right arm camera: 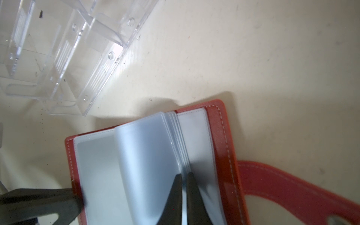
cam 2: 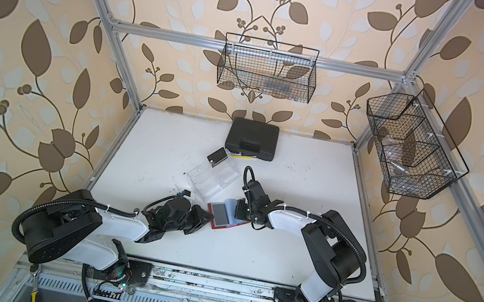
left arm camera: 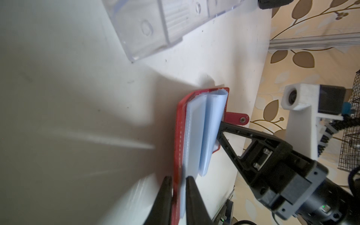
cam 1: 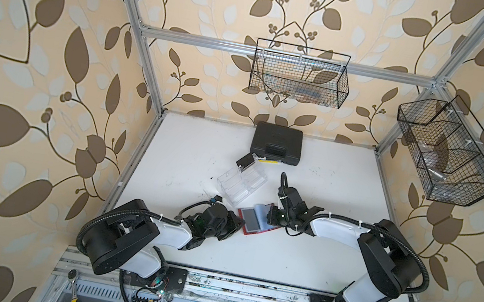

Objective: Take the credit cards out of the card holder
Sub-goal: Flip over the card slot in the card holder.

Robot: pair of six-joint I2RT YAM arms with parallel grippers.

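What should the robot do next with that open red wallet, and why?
Probably the right gripper should let go and move left over the holder, while the left gripper stays put. Its fingers sit closed over the outer edge of the card holder, where a dark credit card shows through a sleeve, while the right gripper pinches the sleeves near the spine, steadying it.

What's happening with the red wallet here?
Both arms work the open red card holder lying on the table. The left claw pinches its outer cover edge; the right claw is shut on a plastic sleeve near the spine. A black card shows at the clear tray's far end.
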